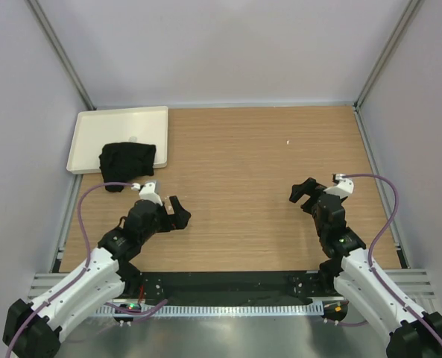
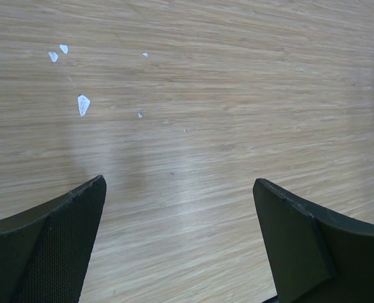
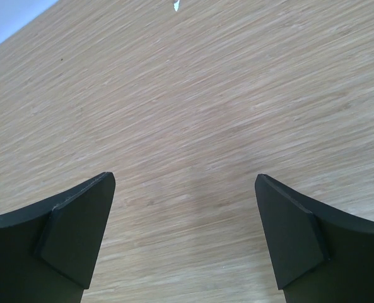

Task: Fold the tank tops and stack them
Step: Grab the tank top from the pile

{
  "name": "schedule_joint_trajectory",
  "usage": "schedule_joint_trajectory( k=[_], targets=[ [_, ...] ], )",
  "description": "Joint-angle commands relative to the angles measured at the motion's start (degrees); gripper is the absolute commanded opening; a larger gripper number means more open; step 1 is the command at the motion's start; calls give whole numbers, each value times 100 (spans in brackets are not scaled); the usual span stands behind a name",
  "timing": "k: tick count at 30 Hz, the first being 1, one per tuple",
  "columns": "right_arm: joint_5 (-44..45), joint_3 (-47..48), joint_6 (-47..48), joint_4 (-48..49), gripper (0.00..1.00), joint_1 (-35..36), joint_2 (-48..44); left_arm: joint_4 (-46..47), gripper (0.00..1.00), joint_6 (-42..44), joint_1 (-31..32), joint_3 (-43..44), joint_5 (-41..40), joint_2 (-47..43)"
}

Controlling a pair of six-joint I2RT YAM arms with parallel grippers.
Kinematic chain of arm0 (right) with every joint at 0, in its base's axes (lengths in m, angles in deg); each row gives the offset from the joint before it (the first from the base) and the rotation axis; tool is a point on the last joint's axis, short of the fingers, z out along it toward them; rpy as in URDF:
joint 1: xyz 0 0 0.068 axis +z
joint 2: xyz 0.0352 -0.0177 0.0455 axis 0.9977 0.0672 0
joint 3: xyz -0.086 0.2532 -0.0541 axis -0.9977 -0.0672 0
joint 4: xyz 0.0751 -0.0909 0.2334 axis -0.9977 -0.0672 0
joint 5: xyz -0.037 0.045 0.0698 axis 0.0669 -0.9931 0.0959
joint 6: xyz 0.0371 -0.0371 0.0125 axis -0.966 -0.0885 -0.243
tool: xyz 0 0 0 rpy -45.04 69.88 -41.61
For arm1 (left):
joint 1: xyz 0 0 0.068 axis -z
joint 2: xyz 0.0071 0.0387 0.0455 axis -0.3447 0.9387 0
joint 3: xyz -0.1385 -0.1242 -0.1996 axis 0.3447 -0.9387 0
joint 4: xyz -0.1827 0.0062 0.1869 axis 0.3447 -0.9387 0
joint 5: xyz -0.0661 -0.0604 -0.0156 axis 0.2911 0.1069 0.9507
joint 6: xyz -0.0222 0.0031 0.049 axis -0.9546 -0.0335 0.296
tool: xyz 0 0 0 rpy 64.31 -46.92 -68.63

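You had folded nothing yet: the tank top (image 1: pixel 127 159) lay crumpled over the tray's (image 1: pixel 94 127) near edge, while both jaws hung released above the tabletop (image 1: pixel 243 171), grasping nothing.

My right gripper (image 3: pixel 185 189) hangs with fingers spread wide above the wooden table (image 3: pixel 193 95); a white speck (image 3: pixel 176 5) lies well ahead.

Wood table (image 1: pixel 258 186), cream tray (image 1: pixel 86 127) (far left), black tank top (image 1: pixel 127 158) overhanging
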Motion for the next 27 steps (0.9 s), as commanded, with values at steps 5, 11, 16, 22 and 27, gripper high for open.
schedule_joint_trajectory(
  k=[5,11,16,22,27],
  targets=[
    [193,83,-197,202,100,7,-42,-319,100,-229,6,372,-713,161],
    [35,66,-109,281,100,-2,-42,-1330,100,-828,-301,1626,-2100,977],
    [-98,30,-56,333,100,7,-60,-1823,100,-907,-1721,2754,-1920,2058],
    [-150,22,-38,377,100,7,-68,-1929,100,-969,-2639,3951,-1716,3527],
    [-185,13,-30,395,100,7,-16,-2025,98,-986,-2727,4828,-1919,4746]
  ],
)
